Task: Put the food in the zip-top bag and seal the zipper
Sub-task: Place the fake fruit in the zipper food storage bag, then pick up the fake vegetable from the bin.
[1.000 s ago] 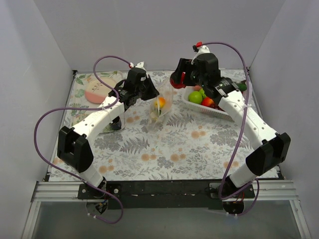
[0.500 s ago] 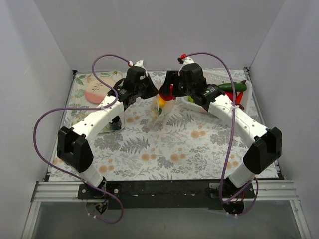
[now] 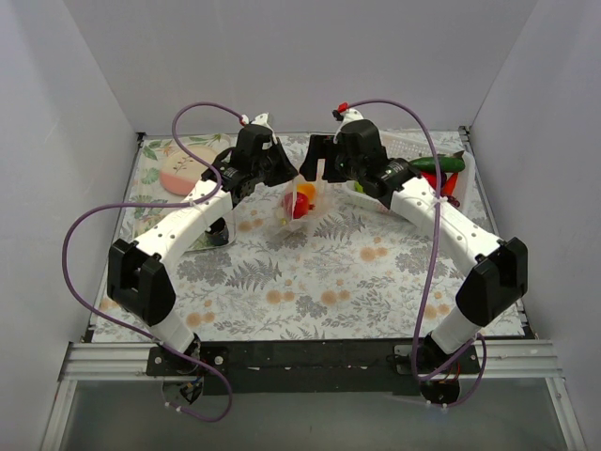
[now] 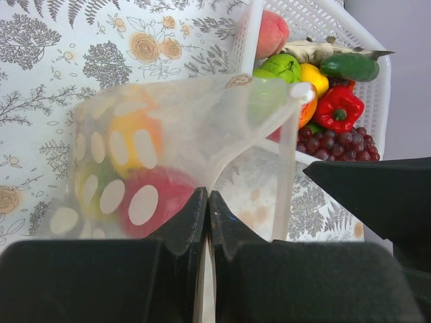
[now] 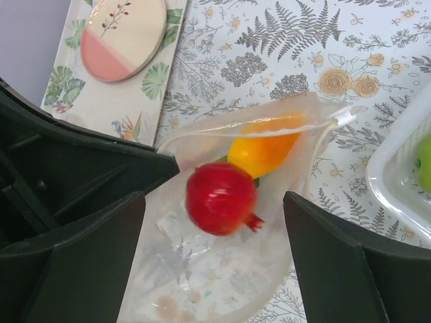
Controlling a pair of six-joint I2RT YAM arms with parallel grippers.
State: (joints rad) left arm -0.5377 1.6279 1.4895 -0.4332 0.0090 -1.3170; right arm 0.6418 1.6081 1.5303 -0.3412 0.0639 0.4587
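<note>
The zip-top bag (image 3: 300, 201) hangs open at the table's middle back, clear with white dots. My left gripper (image 4: 207, 195) is shut on its mouth edge, next to the zipper (image 4: 288, 161). Just right of it, my right gripper (image 5: 214, 200) stands open over the mouth. A red pomegranate-like fruit (image 5: 221, 198) is loose between its fingers, inside the bag and touching neither finger. An orange-yellow fruit (image 5: 264, 147) lies deeper in the bag. Through the bag wall, the left wrist view shows red food (image 4: 153, 199), orange food (image 4: 132, 138) and something green (image 4: 93, 190).
A white slotted basket (image 3: 424, 148) at the back right holds more food: a peach (image 4: 271, 32), a green apple (image 4: 283, 66), a red pepper (image 4: 339, 108), dark grapes (image 4: 338, 138) and a cucumber (image 4: 350, 66). A pink-and-cream round coaster (image 3: 182, 171) lies back left.
My right gripper came left from the basket to above the bag with the red fruit, then opened. The fruit now sits loose in the bag. The left gripper kept its hold.
</note>
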